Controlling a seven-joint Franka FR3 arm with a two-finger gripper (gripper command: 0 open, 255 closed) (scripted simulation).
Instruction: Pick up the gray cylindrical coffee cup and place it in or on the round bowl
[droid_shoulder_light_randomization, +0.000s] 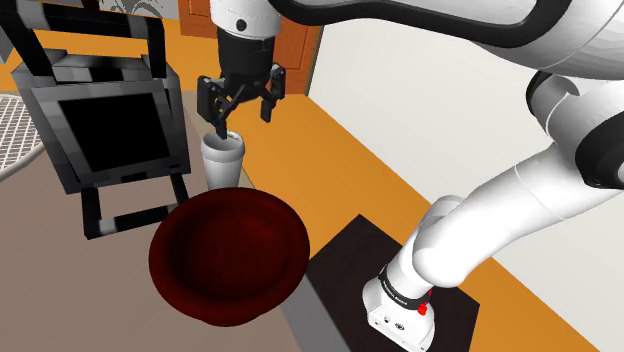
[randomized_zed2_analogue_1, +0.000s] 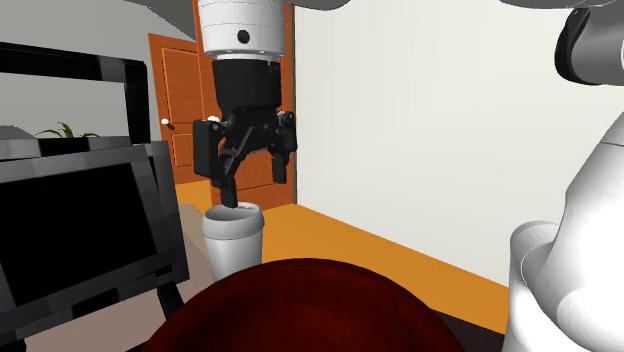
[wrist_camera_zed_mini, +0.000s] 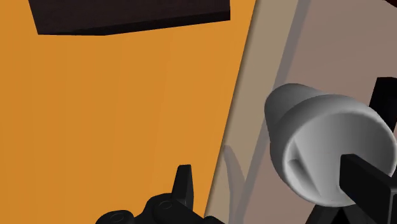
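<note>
While the hand (droid_shoulder_light_randomization: 245, 122) is hanging wide open and holding nothing, one finger is dipping at the rim of the pale grey cup (droid_shoulder_light_randomization: 222, 160) and the other is standing out over the orange floor (droid_shoulder_light_randomization: 370, 190). The cup is standing upright on the bench (droid_shoulder_light_randomization: 50, 300), just beside the dark red bowl (droid_shoulder_light_randomization: 230, 255) and near the bench's edge. Closing this off-centre is risking shoving the cup over, perhaps off that edge.
</note>
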